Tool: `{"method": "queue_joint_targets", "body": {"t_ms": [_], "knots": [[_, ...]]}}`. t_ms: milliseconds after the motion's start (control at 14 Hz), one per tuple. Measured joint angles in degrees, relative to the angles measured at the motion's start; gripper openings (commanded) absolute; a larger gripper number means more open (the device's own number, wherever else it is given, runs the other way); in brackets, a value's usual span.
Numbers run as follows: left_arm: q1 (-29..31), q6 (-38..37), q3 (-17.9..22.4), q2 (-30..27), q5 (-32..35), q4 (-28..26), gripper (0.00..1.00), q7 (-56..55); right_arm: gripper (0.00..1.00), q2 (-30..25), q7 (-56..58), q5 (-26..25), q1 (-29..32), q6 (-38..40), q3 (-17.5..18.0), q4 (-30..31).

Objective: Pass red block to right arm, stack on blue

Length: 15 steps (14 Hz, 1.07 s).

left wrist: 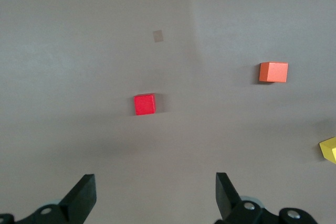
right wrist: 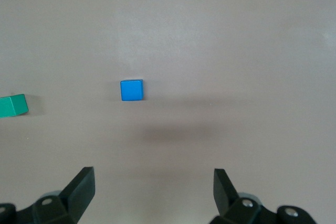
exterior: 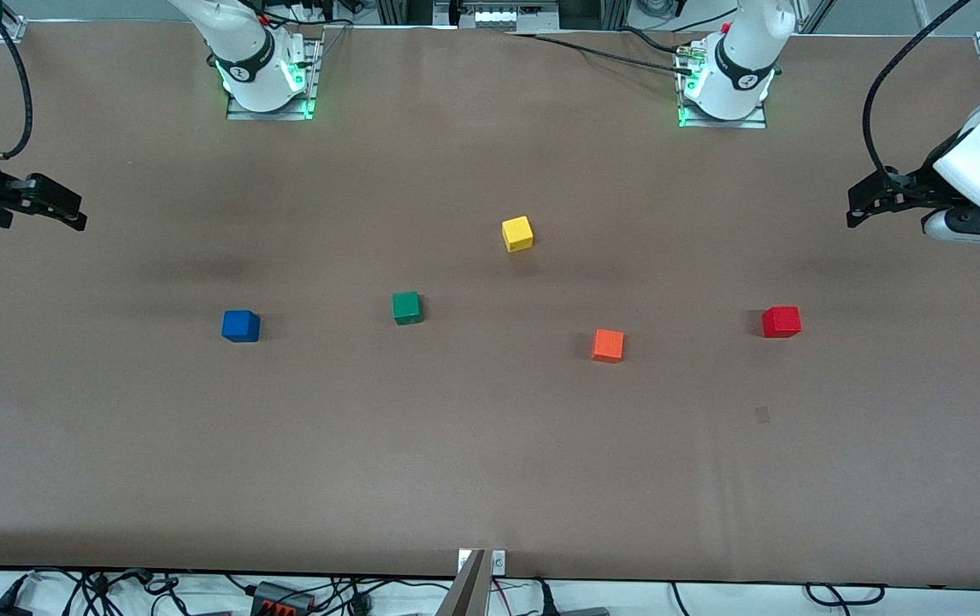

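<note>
From the front view, the small bright-red cube [exterior: 781, 322] sits on the brown table [exterior: 490, 479] toward the left arm's end, and the small deep-blue cube [exterior: 240, 326] sits toward the right arm's end, well apart from it. The left gripper [exterior: 862, 205] hangs over the table's edge at its own end, fingers spread wide and empty; the right gripper [exterior: 71, 212] does the same at its end. An orange cube [exterior: 607, 345] lies near the red one, a green cube [exterior: 406, 307] near the blue, and a yellow cube [exterior: 517, 233] between them, farther from the camera.

In the left wrist view, the red cube [left wrist: 145, 104] lies ahead of the wide-open fingers [left wrist: 83, 198], with the orange cube [left wrist: 273, 72] off to one side. The colours are close, so I'd worry about a reach drifting to the wrong one, or a finger nudging the red cube askew on the way down.

In the right wrist view, the blue cube [right wrist: 131, 89] is ahead of the open fingers [right wrist: 82, 186], with the green cube [right wrist: 13, 105] at the frame's edge. The handover in mid-air looks the riskiest part: a small cube leaves little surface for a second grip, so it could drop. A skewed release could also topple the stack.
</note>
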<state>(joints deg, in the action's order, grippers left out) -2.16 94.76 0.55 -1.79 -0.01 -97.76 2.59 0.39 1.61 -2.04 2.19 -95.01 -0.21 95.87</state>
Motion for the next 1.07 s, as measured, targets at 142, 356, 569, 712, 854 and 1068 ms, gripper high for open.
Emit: {"method": "queue_joint_targets", "body": {"t_ms": [142,356,569,712,854,1068], "knots": [[0.01,-0.3,-0.02,0.01,0.0,0.0,1.0,-0.02,1.0,0.04,0.04,0.0,-0.06,0.0,0.02,0.03],[0.02,-0.57,-0.05,0.02,0.0,0.0,1.0,-0.08,1.0,0.12,0.06,0.0,-0.07,0.0,0.05,0.12],[0.05,-1.2,-0.02,0.02,0.0,0.01,1.0,-0.09,1.0,0.13,0.07,0.0,-0.09,-0.01,0.07,0.12],[0.07,-1.86,-0.02,0.2,0.0,0.32,1.0,-0.09,1.0,0.19,0.07,0.0,-0.17,-0.01,0.11,0.14],[0.08,-3.21,-0.02,1.28,0.0,1.95,1.0,-0.09,1.0,0.38,0.07,0.0,-0.22,-0.03,0.14,0.14],[0.2,-4.06,-0.02,4.65,0.0,5.38,1.0,-0.09,1.0,0.72,0.07,0.0,-0.23,-0.06,0.14,0.14]]}}
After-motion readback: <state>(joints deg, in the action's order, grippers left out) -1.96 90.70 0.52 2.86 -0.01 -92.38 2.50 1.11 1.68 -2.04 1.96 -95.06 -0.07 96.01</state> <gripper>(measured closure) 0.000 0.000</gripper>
